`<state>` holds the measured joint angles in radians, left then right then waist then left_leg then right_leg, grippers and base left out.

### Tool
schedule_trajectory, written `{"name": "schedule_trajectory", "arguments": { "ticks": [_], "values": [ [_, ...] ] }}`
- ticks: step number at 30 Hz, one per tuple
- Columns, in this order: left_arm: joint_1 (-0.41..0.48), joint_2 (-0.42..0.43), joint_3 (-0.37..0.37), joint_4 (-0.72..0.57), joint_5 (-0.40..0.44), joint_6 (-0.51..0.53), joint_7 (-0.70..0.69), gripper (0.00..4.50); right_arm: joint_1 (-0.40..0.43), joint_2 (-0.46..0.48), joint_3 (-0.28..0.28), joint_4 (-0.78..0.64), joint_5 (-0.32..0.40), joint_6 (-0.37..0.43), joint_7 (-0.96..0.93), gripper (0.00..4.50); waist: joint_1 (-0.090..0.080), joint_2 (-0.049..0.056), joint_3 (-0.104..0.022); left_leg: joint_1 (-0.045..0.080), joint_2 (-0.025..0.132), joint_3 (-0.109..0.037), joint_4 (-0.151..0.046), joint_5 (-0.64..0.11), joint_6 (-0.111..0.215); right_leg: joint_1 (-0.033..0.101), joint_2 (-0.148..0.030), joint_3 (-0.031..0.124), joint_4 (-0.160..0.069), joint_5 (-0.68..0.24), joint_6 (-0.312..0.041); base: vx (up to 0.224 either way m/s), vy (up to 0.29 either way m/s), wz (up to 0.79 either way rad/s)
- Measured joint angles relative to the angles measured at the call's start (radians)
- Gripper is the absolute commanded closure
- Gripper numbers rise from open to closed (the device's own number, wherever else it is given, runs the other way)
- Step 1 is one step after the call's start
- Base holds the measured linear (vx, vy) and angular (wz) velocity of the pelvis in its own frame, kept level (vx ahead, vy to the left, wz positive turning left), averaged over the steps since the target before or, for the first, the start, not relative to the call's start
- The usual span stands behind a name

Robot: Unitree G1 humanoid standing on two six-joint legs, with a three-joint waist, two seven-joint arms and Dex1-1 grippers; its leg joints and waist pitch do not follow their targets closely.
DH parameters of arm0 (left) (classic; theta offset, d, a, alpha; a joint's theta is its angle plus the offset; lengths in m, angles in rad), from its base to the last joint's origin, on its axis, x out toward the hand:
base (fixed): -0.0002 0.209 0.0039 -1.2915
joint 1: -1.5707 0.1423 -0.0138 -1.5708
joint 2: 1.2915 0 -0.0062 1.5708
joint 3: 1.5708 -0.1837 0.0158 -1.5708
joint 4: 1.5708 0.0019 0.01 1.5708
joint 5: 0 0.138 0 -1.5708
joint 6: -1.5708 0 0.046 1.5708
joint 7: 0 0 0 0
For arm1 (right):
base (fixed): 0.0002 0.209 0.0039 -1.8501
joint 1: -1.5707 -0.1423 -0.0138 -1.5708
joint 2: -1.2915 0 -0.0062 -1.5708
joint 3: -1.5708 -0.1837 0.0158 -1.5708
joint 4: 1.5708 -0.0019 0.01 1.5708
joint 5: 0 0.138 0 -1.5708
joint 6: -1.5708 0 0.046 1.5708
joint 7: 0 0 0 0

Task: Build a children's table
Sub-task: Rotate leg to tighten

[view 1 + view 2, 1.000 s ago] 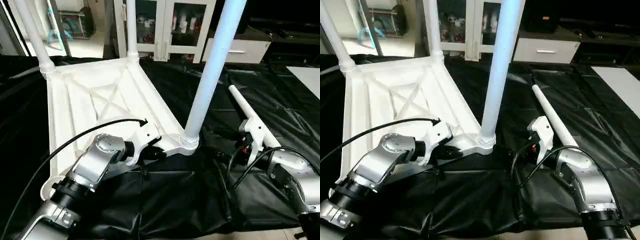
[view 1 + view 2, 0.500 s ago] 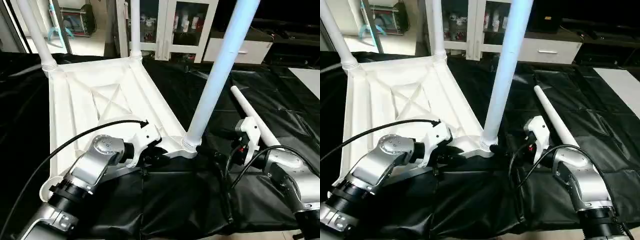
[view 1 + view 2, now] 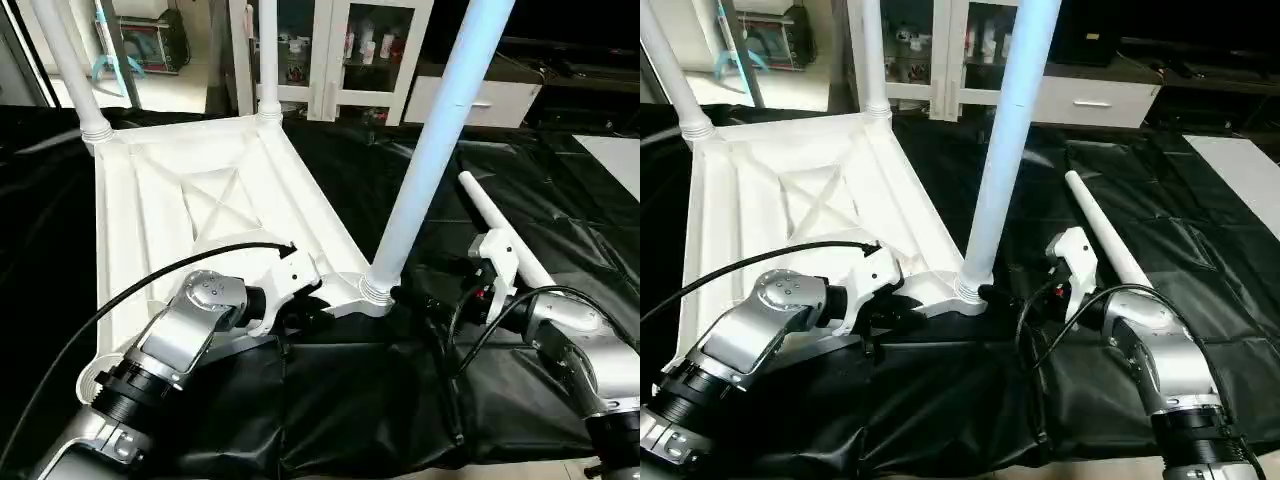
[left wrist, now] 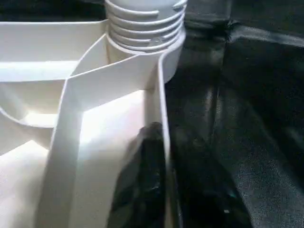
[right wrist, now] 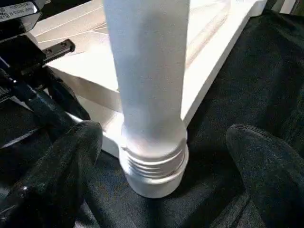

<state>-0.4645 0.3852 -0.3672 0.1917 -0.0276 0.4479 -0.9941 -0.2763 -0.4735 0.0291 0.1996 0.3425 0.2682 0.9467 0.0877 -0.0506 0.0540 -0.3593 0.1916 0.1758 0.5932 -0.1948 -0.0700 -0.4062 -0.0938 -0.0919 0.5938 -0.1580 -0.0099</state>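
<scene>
changed little over the last second: left tool [image 3: 312, 305] stays clenched on the near rim of the overturned children's table top [image 3: 150, 215], one black finger [image 4: 145, 190] seen inside the rim wall and the other hidden outside it, pinching the thin wall just beside the near right corner socket [image 3: 375, 290]. right tool [image 5: 161, 180] remains spread wide, grasping nothing, its two black fingers [image 5: 57, 175] standing either side of the threaded collar of the near right leg [image 3: 435, 140] without touching it. seems a steadying step: rim held while the seated leg is checked or released, judging by the open fingers around it. three legs upright in their sockets: the near right one, the far right leg [image 3: 266, 60] and the far left leg [image 3: 70, 70]. fourth leg [image 3: 500, 230] lying loose on the black sheet [image 3: 350, 400], off the right edge of the top, beside the right forearm. near left corner socket [image 3: 100, 378] bare, so one leg left to fit. top lying underside up on the black sheet on the floor, white plastic, ribbed, with an x-brace [image 3: 215, 195] in the middle panel and round sockets at the corners; legs long, tapered, white tubes with ridged collars at the base. white glass-door cabinet [image 3: 340, 50] standing beyond the far edge of the sheet.
</scene>
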Motion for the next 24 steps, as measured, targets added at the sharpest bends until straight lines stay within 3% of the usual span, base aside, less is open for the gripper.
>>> {"name": "schedule_trajectory", "arguments": {
  "ticks": [5,16,24],
  "values": [
    [0.004,0.001,0.002,-0.004,-0.001,0.005,-0.002,4.45,-0.018,0.002,0.000,0.014,-0.001,-0.010,0.000,0.00,0.002,-0.001,-0.001,0.000,0.000,0.000,0.000,0.000,0.000,0.000,0.000,0.000,0.000,0.000,0.000,0.000,0.000,0.00],
    [0.023,0.036,-0.022,-0.039,0.013,-0.015,-0.016,4.48,-0.069,0.009,0.029,0.096,-0.039,-0.064,0.035,0.00,0.002,-0.004,-0.002,0.002,0.000,0.000,0.001,0.000,0.000,0.002,0.000,0.001,0.001,-0.002,0.004,0.000,0.000,0.00],
    [0.023,0.044,-0.032,-0.039,0.012,-0.037,-0.047,4.48,-0.113,-0.007,0.091,0.173,-0.070,-0.105,0.146,0.00,0.005,-0.005,-0.003,0.001,0.000,0.000,0.003,0.000,0.000,0.003,0.000,0.001,0.001,0.000,0.000,0.000,0.000,0.00]
  ]
}}
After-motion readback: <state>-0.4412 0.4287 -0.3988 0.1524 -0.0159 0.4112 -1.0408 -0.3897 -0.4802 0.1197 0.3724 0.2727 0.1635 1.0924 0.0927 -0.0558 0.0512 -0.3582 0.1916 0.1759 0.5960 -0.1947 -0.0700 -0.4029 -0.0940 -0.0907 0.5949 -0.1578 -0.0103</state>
